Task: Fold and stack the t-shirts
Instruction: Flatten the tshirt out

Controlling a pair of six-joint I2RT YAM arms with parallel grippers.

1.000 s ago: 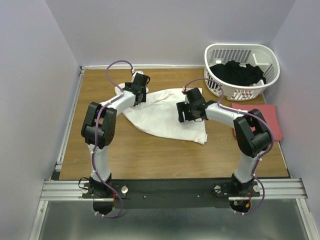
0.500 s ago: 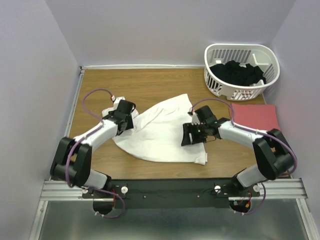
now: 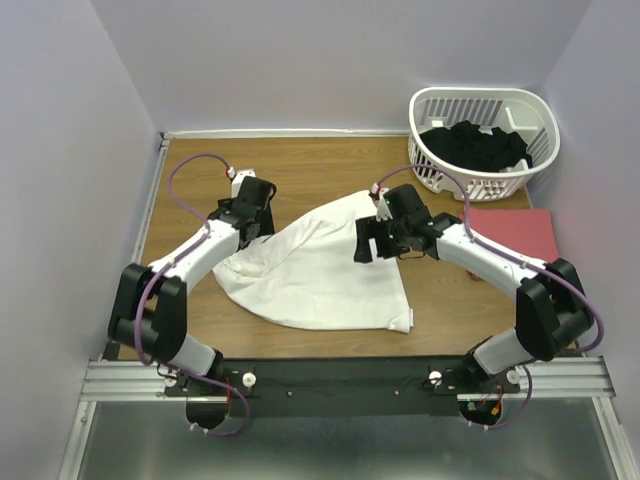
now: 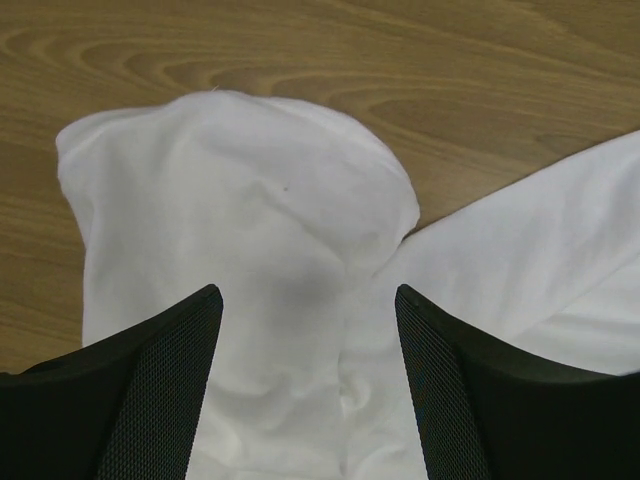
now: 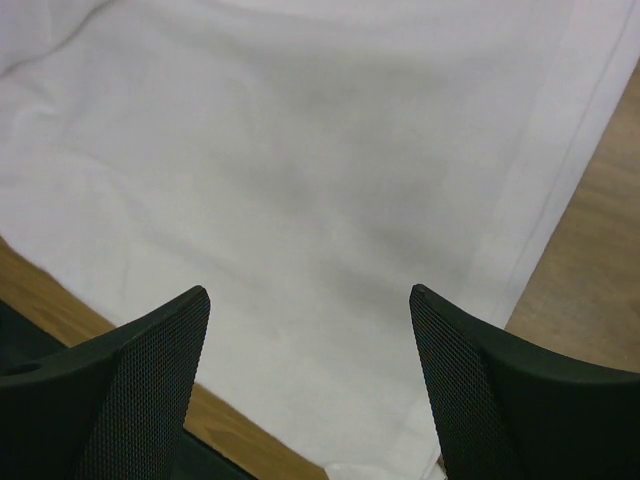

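The large plain white t-shirt [image 3: 320, 275] lay in the middle of the wooden table [image 3: 300, 165]. It was flattened into a rough wedge, with its broad edge toward the near side and its narrow end running up toward the far right. The cloth was smooth apart from a few soft creases. One rounded sleeve lobe [image 4: 230, 200] stuck out over the bare wood on the shirt's left. The smaller salmon-red t-shirt [image 3: 522, 230] lay flat as a neat rectangle at the right edge of the table, just on the near side of the white slatted basket [image 3: 482, 186] (which held a heap of black clothes [image 3: 470, 145]), and the right forearm crossed over part of it. The left arm was bent with its elbow low at the near left. Its forearm reached diagonally to the shirt's left edge, where the left pincer [image 4: 308, 300] hung over the sleeve lobe with its fingers spread wide and nothing between them. The right arm had its elbow at the near right and stretched inward and away. The right pincer [image 5: 308, 295] was poised above the shirt's right half beside its hemmed edge, likewise spread and gripping nothing.
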